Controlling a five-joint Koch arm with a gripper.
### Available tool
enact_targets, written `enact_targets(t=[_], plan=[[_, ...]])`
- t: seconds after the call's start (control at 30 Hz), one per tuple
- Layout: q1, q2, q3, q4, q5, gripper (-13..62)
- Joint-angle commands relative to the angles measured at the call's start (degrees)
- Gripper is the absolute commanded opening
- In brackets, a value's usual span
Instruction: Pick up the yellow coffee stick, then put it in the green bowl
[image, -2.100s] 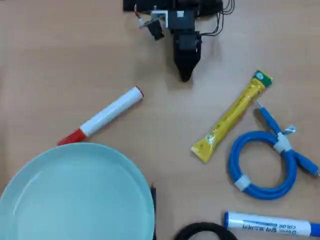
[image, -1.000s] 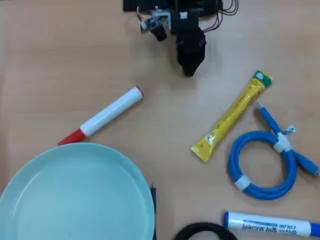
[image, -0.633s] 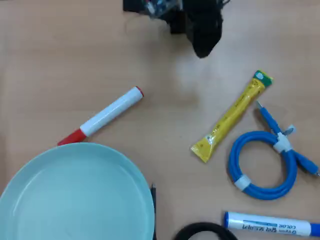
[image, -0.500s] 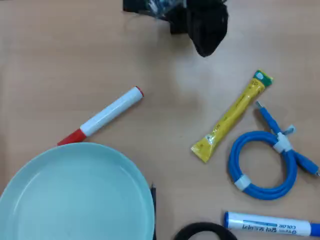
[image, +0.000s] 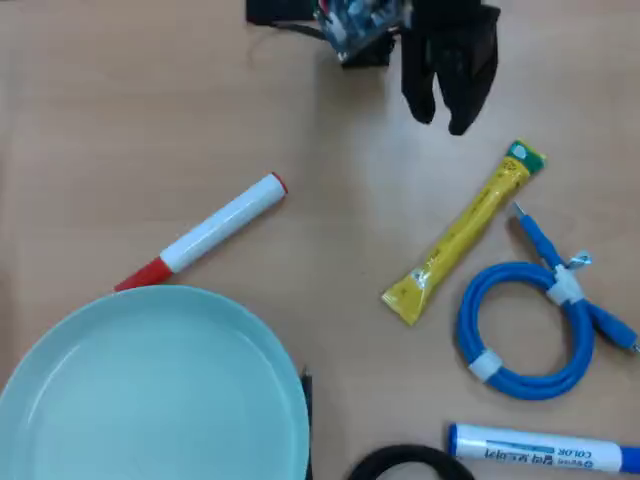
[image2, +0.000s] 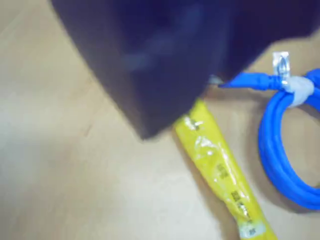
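Bowl (image: 150, 390), the green bowl, glossy, round and empty, sits cut off at the frame's lower left, far from the claw (image: 445, 118). Claw hangs parted, dark and blurred, blocking much of the wrist view. Foil yellow coffee stick (image: 465, 232) lies just below it on the tabletop (image: 120, 120), beside a coiled blue cable (image: 530, 330)

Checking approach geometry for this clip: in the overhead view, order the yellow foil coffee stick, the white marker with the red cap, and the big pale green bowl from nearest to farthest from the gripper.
1. Yellow foil coffee stick: just below and right of the gripper.
2. White marker with red cap: lower left, mid-table.
3. Pale green bowl: bottom-left corner, farthest.
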Motion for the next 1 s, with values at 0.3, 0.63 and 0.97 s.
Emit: enact_targets(t=[0.3, 0.63, 0.97], plan=[[-1.76, -15.82, -12.74, 8.09, -1.32, 28.7], [-4.04, -22.94, -12.66, 8.44, -1.14, 48.3], [-5.36, -32.78, -15.82, 7.82, 4.31, 55.6]])
